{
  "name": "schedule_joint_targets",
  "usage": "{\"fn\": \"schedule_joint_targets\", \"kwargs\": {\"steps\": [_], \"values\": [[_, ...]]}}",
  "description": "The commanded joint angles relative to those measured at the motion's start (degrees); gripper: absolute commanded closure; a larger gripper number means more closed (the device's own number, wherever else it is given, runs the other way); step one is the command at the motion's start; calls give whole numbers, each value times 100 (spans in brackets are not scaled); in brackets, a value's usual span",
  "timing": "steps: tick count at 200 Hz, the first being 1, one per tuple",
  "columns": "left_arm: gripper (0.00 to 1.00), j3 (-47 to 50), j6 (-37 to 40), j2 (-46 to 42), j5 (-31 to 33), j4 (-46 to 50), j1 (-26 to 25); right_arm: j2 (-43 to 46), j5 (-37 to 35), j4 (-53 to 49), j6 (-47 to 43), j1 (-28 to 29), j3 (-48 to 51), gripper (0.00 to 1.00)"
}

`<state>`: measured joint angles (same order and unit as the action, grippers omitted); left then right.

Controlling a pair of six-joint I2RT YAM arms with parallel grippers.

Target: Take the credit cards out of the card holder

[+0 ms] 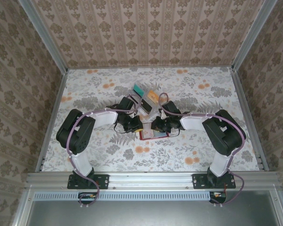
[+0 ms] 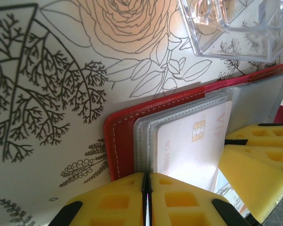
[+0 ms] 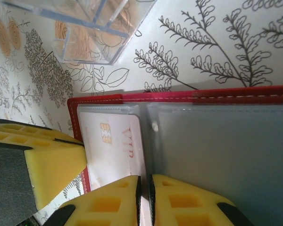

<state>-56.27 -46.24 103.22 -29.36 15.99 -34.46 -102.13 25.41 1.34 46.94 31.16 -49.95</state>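
The red card holder (image 1: 153, 135) lies open on the floral table between both arms. Its red edge (image 2: 120, 141) frames clear sleeves, and a grey-blue flap (image 3: 217, 160) covers its right half. A pale credit card (image 2: 188, 146) with a gold chip and red lettering sits in the left sleeve (image 3: 113, 146). My left gripper (image 2: 146, 176) is shut on the sleeves' near edge, by the red border. My right gripper (image 3: 145, 179) is pinched almost fully together on the card's edge beside the fold. The two grippers meet over the holder (image 1: 140, 128) (image 1: 156, 128).
A clear plastic rack (image 1: 146, 96) with teal and orange cards stands just behind the holder, close to both grippers (image 2: 231, 28) (image 3: 85, 28). Patterned walls enclose the table on three sides. The right gripper's yellow fingers (image 2: 254, 160) crowd the left wrist view.
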Motion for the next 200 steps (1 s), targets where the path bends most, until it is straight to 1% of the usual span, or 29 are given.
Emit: {"fn": "schedule_joint_targets", "kwargs": {"steps": [1,26,52,86,107,133,156,178,200], "values": [[88,41,176,209,224,329,-26,-84,273,280,96,13,74,85],[88,98,177,165,261,330,-13,-81,192,263,68,14,100,89],[87,100,203,116,295,374,9,68,-96,220,26,13,219,93],[81,116,231,32,361,404,36,275,-380,166,-61,-34,388,94],[80,123,230,23,374,427,44,303,-473,145,-67,-75,450,94],[81,138,187,32,335,368,44,295,-433,231,-40,-75,469,94],[83,134,191,32,335,373,44,301,-390,281,-49,-75,487,94],[84,108,222,6,335,430,44,307,-116,493,-42,-75,504,92],[85,-26,308,-165,386,611,62,324,-83,527,-9,-74,501,91]]}}
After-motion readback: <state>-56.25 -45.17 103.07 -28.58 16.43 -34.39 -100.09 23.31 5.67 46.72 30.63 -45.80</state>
